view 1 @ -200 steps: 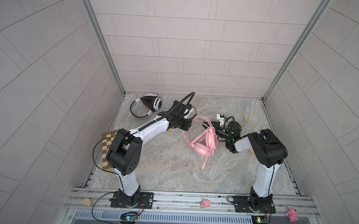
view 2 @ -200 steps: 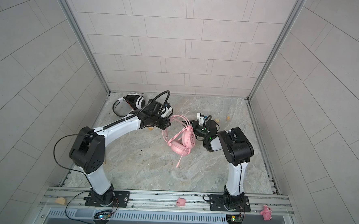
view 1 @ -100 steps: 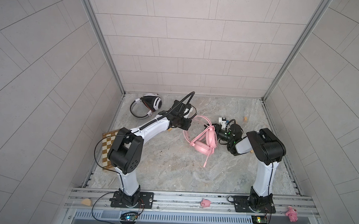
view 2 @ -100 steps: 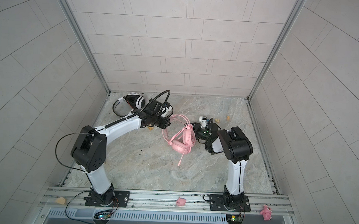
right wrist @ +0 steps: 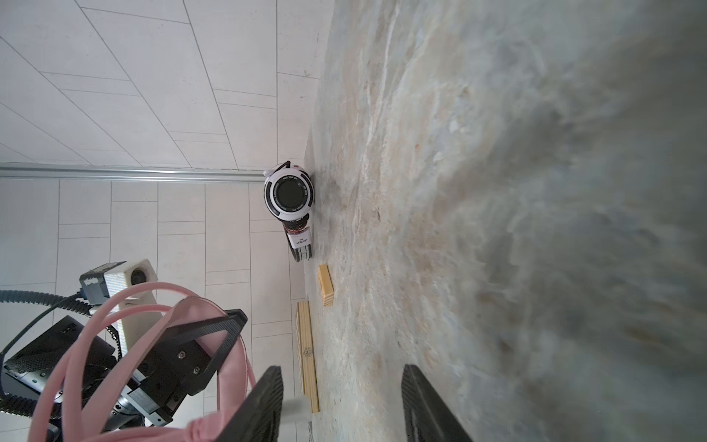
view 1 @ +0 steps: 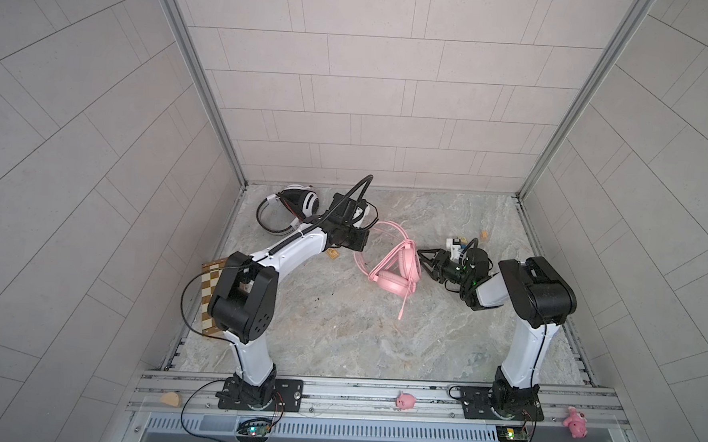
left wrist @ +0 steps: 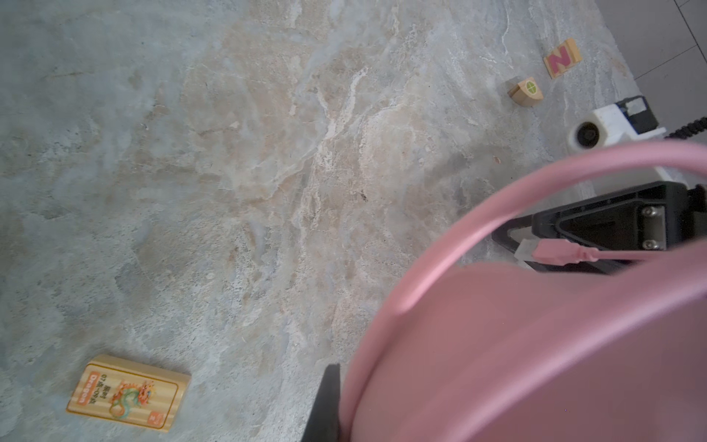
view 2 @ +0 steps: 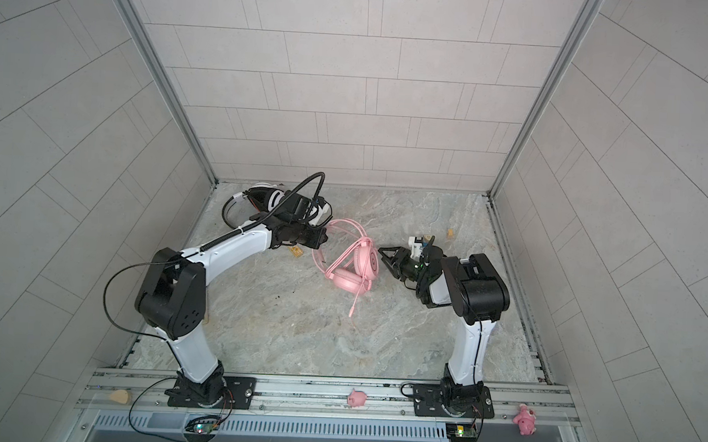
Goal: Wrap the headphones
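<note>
One headset lies on the marble table (view 1: pixel 338 325) and one is held above it. Readable writing is "Dragon" on a wooden card (left wrist: pixel 128 392) and a red "N" on a block (left wrist: pixel 562 57). The ring text on the white headset (right wrist: pixel 289 195) is too small to read. This headset rests left of centre in both top views, with its band spreading leftward. The pink headset (view 1: pixel 395 270) sits mid-frame, its long axis going from upper left to lower right and its thin stalk pointing down the frame. The left gripper (view 1: pixel 358 242) is closed on the pink headband (view 1: pixel 385 228). The right gripper (view 1: pixel 423 259) has its fingers apart, and the plug (left wrist: pixel 551 252) is just beside one of them.
</note>
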Controlling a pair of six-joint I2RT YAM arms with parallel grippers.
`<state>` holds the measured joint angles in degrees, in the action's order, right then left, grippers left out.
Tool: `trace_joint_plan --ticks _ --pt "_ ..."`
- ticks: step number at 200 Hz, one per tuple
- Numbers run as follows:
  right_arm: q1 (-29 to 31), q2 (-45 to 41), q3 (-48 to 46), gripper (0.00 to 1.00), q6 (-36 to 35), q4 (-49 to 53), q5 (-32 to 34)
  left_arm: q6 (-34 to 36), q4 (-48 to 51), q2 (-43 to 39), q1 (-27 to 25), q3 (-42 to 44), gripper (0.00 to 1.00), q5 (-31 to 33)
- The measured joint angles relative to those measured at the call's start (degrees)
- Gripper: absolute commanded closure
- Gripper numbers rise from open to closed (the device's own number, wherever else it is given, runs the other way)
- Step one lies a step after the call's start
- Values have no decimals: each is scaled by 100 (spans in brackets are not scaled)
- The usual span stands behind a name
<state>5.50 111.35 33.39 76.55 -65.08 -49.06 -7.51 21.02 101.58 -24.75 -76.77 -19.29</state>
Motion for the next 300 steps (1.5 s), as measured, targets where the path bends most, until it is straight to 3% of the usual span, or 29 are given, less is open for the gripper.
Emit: trace_joint_plan --ticks 66,116,154,203,255,286,300 --pt "-391 -669 -271 48 -542 848 109 -98 461 98 118 -490 100 330" --pt "-404 -2238 -20 48 -2013 3134 446 -824 791 1084 122 -1121 100 1102" --pt "-400 -2857 22 48 -2914 4301 704 -1368 1314 1943 131 -1926 100 1561" --pt "-400 -2920 -306 49 -3477 4944 911 -1825 1541 2479 155 -2726 100 1714" --pt "-400 -2959 -487 49 -3650 4885 1010 -2144 1749 3228 155 -3593 99 1700" --pt "-352 -2957 -562 49 -3689 4806 1104 -2256 1893 3611 155 -4166 95 1672" --pt "-306 -2957 -566 49 -3718 4778 1169 -2310 1932 3759 155 -4400 87 1655"
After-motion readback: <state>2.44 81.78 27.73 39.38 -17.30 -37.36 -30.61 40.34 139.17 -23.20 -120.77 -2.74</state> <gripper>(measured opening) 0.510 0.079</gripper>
